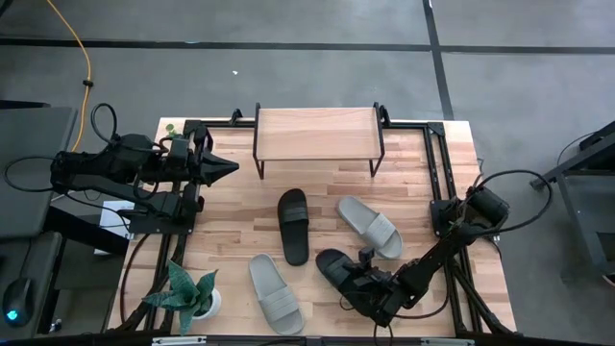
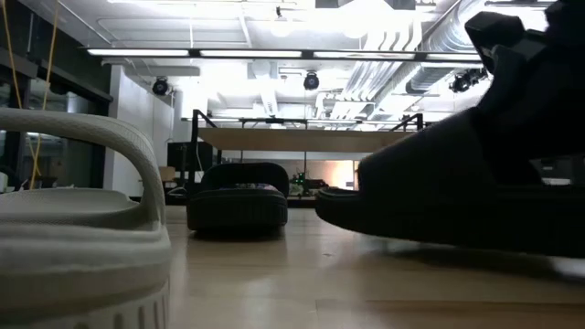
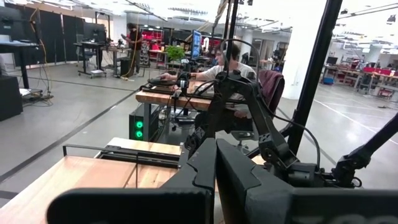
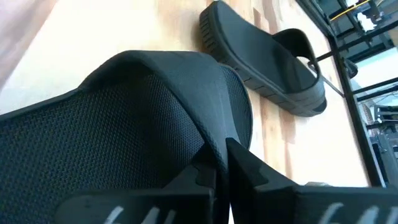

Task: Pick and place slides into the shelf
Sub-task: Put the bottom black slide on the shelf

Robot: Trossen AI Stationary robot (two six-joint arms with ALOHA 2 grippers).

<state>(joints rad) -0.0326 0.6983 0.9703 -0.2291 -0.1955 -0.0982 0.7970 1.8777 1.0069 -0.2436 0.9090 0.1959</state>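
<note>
Right claw (image 1: 370, 293): down at the near edge of the light wooden table (image 1: 231, 216), its dark fingers pinched onto the wide mesh strap of a black open-toe slide sandal (image 1: 338, 269); the right wrist view shows that strap filling the frame right at the fingertips.
Left claw (image 1: 226, 167): parked at the table's far left, off the work, fingers drawn together with nothing between them.
Other slides: the second black slide sandal (image 1: 293, 224) lies mid-table; one light grey slide sandal (image 1: 371, 226) lies just right of it, and the other grey slide sandal (image 1: 275, 293) sits at the near edge.
Shelf: the small rack with a pale plank top and thin black legs (image 1: 317, 135) stands at the far side, with no sandal on it.
Bystander item: a small potted green plant (image 1: 190, 293) sits at the near left corner.
Grip risk: held by the soft strap alone, the sole may hang and swing, or the strap may slip free.
Path risk: the route to the shelf passes over the black and grey sandals mid-table; a low-hanging sole could drag them.
Placement risk: a tilted sandal could catch the plank's front edge.
</note>
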